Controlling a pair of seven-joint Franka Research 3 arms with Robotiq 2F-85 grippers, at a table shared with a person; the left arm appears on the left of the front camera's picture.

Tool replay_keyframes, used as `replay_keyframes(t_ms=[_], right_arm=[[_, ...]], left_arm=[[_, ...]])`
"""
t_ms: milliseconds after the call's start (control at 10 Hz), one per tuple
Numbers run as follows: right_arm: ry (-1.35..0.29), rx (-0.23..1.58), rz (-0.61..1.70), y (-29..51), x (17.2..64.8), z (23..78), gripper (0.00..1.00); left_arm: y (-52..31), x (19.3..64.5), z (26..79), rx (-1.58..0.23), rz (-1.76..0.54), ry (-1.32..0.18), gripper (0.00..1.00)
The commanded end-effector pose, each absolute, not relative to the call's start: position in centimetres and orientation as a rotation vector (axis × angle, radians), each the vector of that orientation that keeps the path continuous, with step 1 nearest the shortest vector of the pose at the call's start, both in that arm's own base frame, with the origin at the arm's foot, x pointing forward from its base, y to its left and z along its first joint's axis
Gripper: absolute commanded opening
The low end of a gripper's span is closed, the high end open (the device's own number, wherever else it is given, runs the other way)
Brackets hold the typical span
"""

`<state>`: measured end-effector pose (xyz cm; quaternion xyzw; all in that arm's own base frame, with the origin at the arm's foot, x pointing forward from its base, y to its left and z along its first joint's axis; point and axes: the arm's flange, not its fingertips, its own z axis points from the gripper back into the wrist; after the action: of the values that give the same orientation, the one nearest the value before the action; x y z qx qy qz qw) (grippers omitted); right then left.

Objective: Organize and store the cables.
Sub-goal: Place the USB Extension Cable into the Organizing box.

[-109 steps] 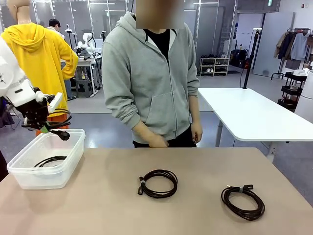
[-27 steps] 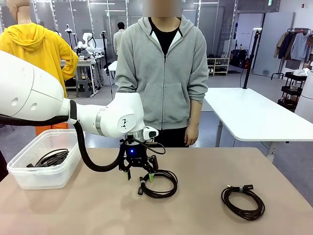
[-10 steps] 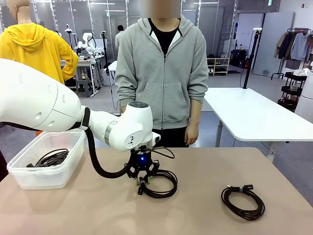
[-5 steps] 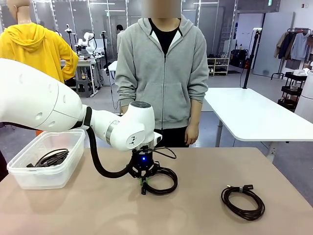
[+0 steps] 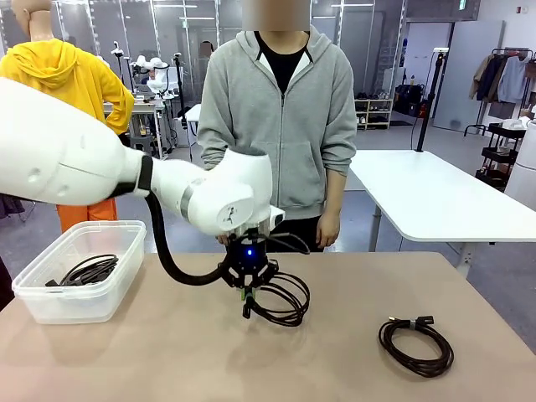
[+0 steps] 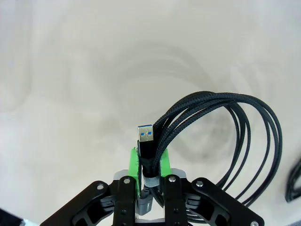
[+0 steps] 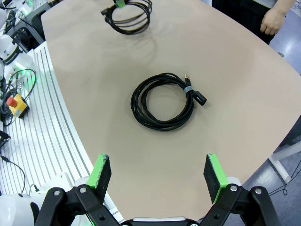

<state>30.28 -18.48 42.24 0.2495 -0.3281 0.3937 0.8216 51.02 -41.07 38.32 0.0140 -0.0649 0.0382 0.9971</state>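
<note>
**Front view**
- Left gripper (image 5: 246, 293): centre of frame, on the white arm reaching in from the left. It is clamped on the bound plug end of the held black cord coil (image 5: 282, 303).
- Held black cord coil: hangs tilted, below and right of the left gripper, over the tan tabletop (image 5: 167, 360). Whether its lowest loop touches the tan tabletop cannot be told.
- Loose black cord coil (image 5: 416, 343): lower right, lying flat, well apart from the held black cord coil.
- Clear rectangular plastic tub (image 5: 50, 306): left edge of frame, standing on the tan tabletop.
- Stored black cord coil (image 5: 88, 270): inside the tub.
- Person in grey zip hoodie (image 5: 280, 126): upper centre, standing behind the far table edge, arms down.

**Left wrist view**
- Left gripper (image 6: 149, 157): bottom centre, with its green pads pressed against both sides of the plug bundle.
- Silver USB plug with blue insert (image 6: 146, 136): centre, sticking up past the pads.
- Held black cord coil (image 6: 235, 132): braided loops arc across the right half.

**Right wrist view**
- Right gripper (image 7: 157, 174): bottom edge, green pads spread wide with nothing between them.
- Loose black cord coil (image 7: 162, 101): centre, flat on the tan tabletop.
- Held black cord coil (image 7: 131, 14): top of frame.
- Person's hand (image 7: 273, 21): upper right, beyond the table edge.
</note>
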Motion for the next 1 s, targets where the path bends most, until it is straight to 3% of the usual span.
replay_keyframes(t_ms=[0,900], right_arm=[[-0.721,0.535,0.849,-18.5,30.2,42.2,1.00],[-0.721,0.535,0.849,-18.5,30.2,42.2,1.00]], left_arm=[[-40.4,49.6,40.7,0.089,0.077,-0.136,0.07],[-40.8,49.4,42.1,0.058,0.061,-0.135,0.07]])
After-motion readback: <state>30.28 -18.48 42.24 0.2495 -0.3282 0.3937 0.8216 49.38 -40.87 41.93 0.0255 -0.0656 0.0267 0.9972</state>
